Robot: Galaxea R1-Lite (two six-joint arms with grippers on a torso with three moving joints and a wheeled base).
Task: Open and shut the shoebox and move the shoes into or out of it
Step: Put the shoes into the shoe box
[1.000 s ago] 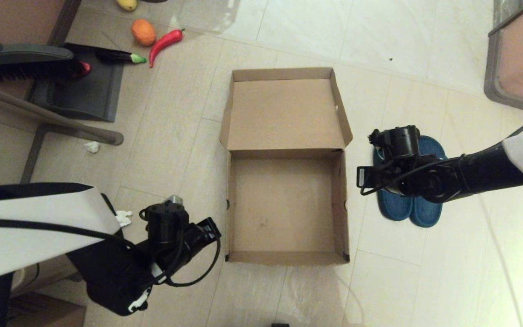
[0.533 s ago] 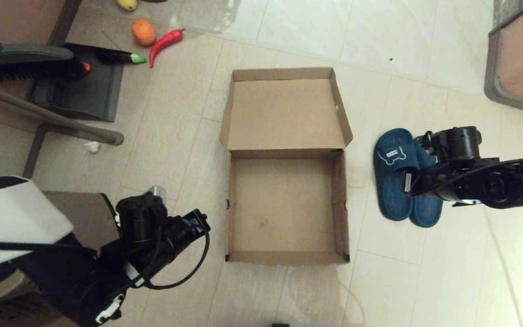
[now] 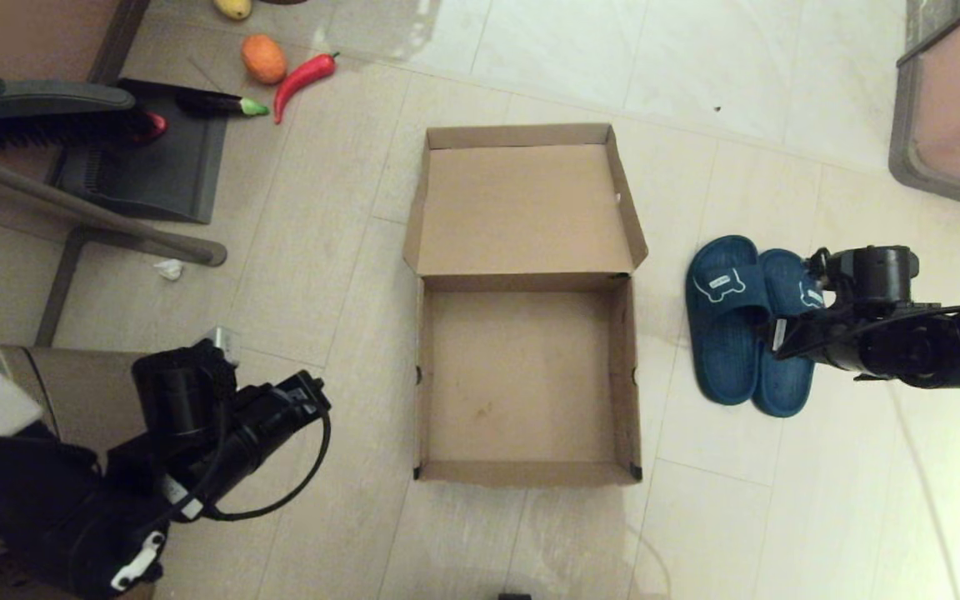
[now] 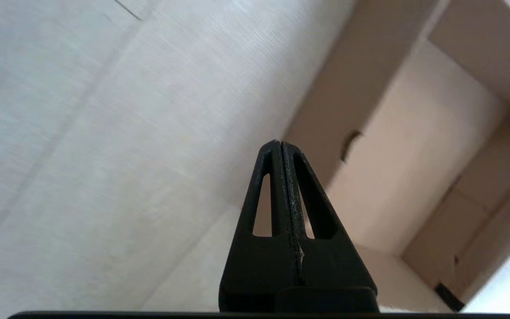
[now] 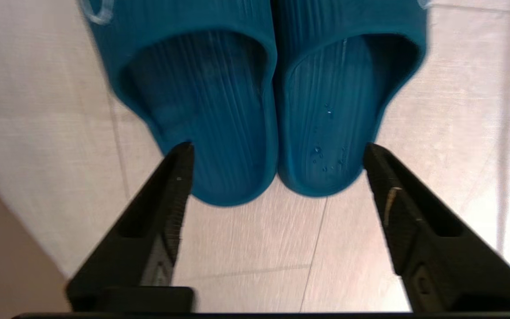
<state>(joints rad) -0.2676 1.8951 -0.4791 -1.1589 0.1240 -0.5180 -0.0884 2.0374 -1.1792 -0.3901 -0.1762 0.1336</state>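
The shoebox (image 3: 623,375) stands open on the floor tiles in the head view, its base empty and its hinged lid (image 3: 522,208) laid flat behind it. To its right the two teal shoes (image 3: 726,333) lie side by side on the floor, bear outlines showing on the straps. My right gripper (image 3: 780,337) hovers over the right-hand shoe. In the right wrist view the right gripper (image 5: 276,148) is open, and the heels of the shoes (image 5: 233,110) lie between its fingertips, untouched. My left gripper (image 4: 280,144) is shut on nothing, left of the shoebox (image 4: 405,146).
A brown bin (image 3: 55,392) stands under my left arm (image 3: 197,425). A dustpan with brush (image 3: 147,158), a metal frame leg (image 3: 97,221) and toy vegetables (image 3: 301,77) lie at the back left. A scrap of paper (image 3: 168,268) lies on the floor. A cabinet (image 3: 955,108) stands back right.
My right arm has drawn back to the right, uncovering both shoes. My left arm has pulled away from the box, leftwards. Box and shoes have not moved.
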